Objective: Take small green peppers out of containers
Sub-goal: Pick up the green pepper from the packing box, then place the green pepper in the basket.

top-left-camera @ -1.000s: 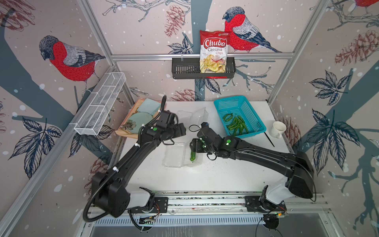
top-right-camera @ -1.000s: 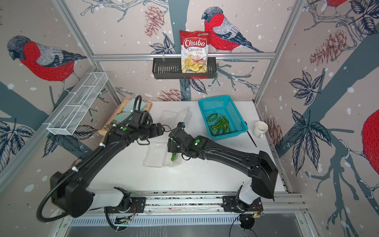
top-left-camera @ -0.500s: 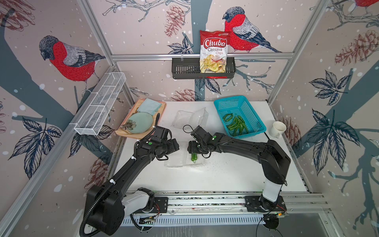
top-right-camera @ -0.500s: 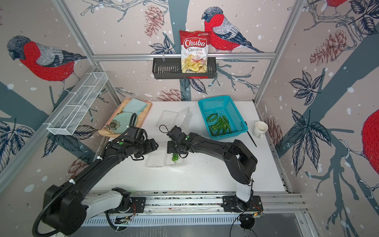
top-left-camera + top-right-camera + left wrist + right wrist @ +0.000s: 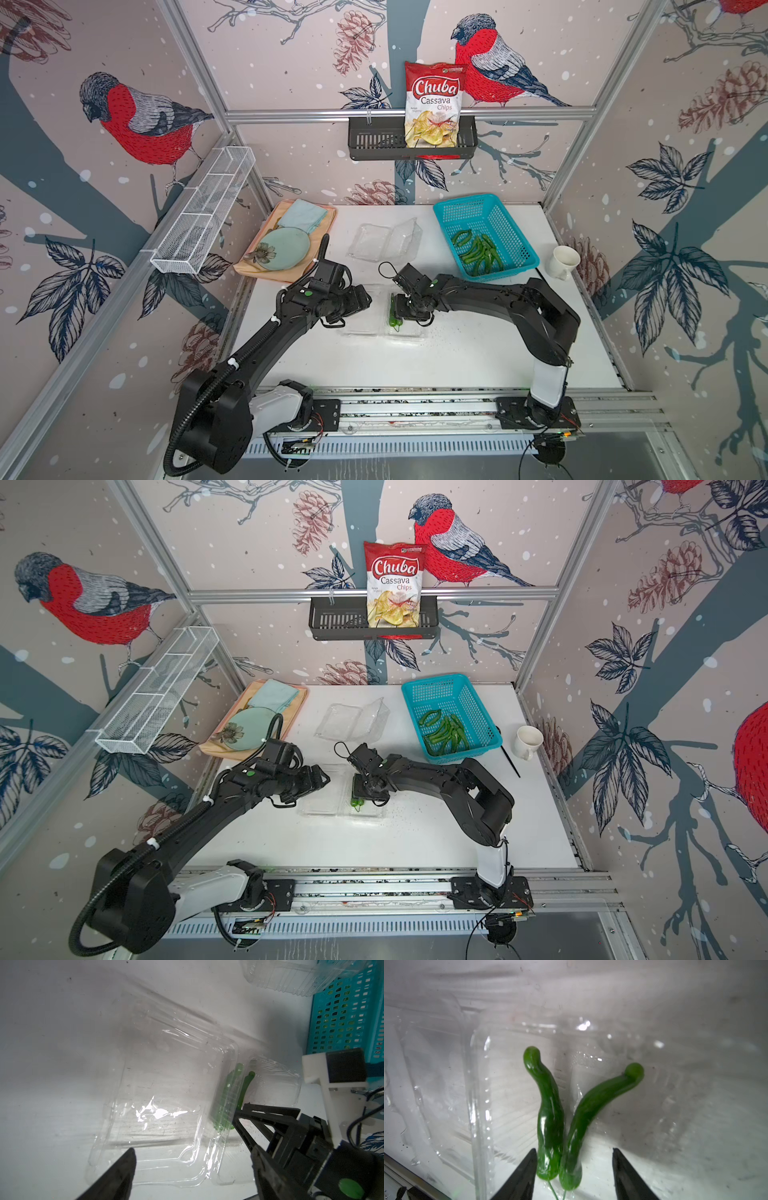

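- At the middle of the white table [image 5: 457, 357], the near container [image 5: 409, 332] lies folded open, its two clear halves side by side from 9 to 3 o'clock.
- Two small green peppers [image 5: 393, 312] lie in its 3 o'clock half, close against the hinge wall, running roughly from 12 to 6 o'clock. In the right wrist view they touch at their stem ends and splay apart toward their curled tips.
- From 3 o'clock the right gripper [image 5: 574, 1151] points down at those stem ends with its jaws parted around both. One finger [image 5: 523, 1180] is against a pepper, while the other stands clear of them with bare plastic between, so nothing is clamped.
- Over the 9 o'clock half hangs the left gripper [image 5: 365, 300], its jaws spread wide and holding nothing. Whether a fingertip touches the plastic I cannot tell.
- Toward 11 o'clock the second container [image 5: 382, 243] also lies open, one half tilted up.
- Between 1 and 2 o'clock the turquoise basket [image 5: 473, 214] holds a heap of more peppers [image 5: 478, 253].
- Near 3 o'clock, by the table's edge, stands a white cup [image 5: 564, 261].
- At 10 o'clock a peach tray [image 5: 259, 271] carries a pale green plate [image 5: 286, 249] and a folded cloth [image 5: 302, 214].
- On the back wall at 12 o'clock a bag of chips [image 5: 434, 106] stands in a black rack [image 5: 374, 141].
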